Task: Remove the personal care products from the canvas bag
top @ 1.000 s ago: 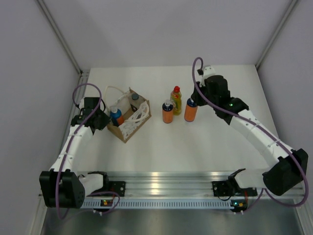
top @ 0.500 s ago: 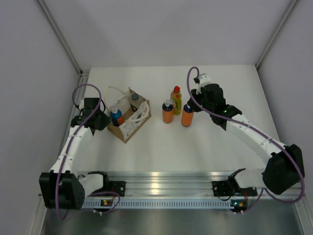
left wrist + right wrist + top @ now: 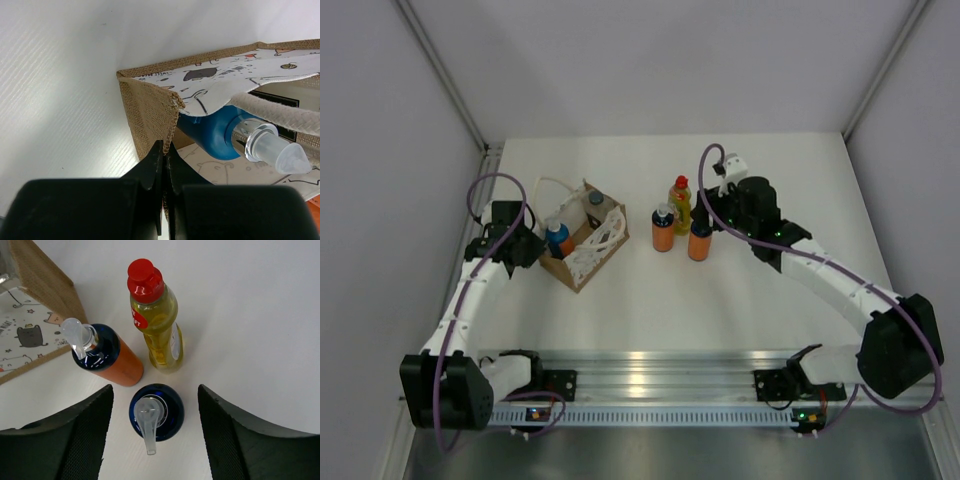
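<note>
- Swung left and lower since a second ago, carrying the third bottle, orange and blue, over to stand on the desk just beside two others.
- Right jaws: pressed on that bottle a moment back, now spread wide on both sides of its blue top, with a gap on each side. Not holding it.
- Left jaws: no change from before. Pressed together, pinching the top edge of the canvas bag at a corner, most likely to keep it from sliding.
- Out of the bag so far, in one little group: the yellow bottle with the red cap, the first orange bottle, and the third bottle.
- Not out yet: the bagged orange bottle with its pale cap, and the flat whitish bottle with a dark round cap.
- Step in hand, by the look of it: letting go of bottle number three.
- Next, most likely: go straight up with the right jaws spread, so as not to bump the pump top or the two neighbours. Then cross over to the bag's open mouth and come down around one of the last two.
- Worth watching on the way in: the white cord handles.
- Bag well apart from the right jaws, off to the left past the group of bottles.
</note>
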You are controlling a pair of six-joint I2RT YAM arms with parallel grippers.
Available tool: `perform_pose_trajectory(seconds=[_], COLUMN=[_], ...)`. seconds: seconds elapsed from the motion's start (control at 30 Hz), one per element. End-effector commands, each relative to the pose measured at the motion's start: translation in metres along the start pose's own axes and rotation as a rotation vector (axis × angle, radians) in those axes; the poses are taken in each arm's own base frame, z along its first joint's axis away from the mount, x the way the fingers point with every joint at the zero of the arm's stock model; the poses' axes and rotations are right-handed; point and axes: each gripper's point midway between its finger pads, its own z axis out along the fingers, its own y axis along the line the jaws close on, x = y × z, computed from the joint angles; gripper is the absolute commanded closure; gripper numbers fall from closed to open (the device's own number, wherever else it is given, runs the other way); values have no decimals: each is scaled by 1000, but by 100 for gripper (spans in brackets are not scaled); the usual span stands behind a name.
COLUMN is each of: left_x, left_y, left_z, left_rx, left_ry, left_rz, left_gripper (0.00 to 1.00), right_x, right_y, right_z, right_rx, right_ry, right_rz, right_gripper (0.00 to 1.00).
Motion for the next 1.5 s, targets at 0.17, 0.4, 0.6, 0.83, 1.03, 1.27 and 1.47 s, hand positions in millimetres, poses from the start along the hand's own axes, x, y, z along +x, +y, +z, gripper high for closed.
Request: perform_pose_trajectory(seconds=[0.17, 0.4, 0.6, 0.83, 1.03, 1.27, 1.47], left_x=[5, 1, 2, 5, 7, 4, 7], left_y=[6, 9, 8, 6, 6, 2, 3], left_z=[-5, -5, -3, 3, 7, 8, 10], left_rx=[-7, -20, -22, -30, -41, -33, -39], left_ry=[20, -1, 11, 37, 53, 56, 68], left_rz=[7, 28, 34, 36, 30, 56, 53], left_gripper=[100, 100, 100, 100, 100, 100, 100], right_x=[-78, -125, -126, -100, -93, -89, -70], right_y=[28, 117, 206, 280, 311, 328, 335], right_z=[-25, -37, -21, 28, 65, 89, 109], right_rx=[-100, -306, -465, -664, -740, -770, -793], right_ry=[-188, -198, -157, -59, -34, -47, -34], right_rz=[-30, -82, -168, -279, -287, -303, -351], right_gripper=[35, 37, 37, 37, 37, 37, 38])
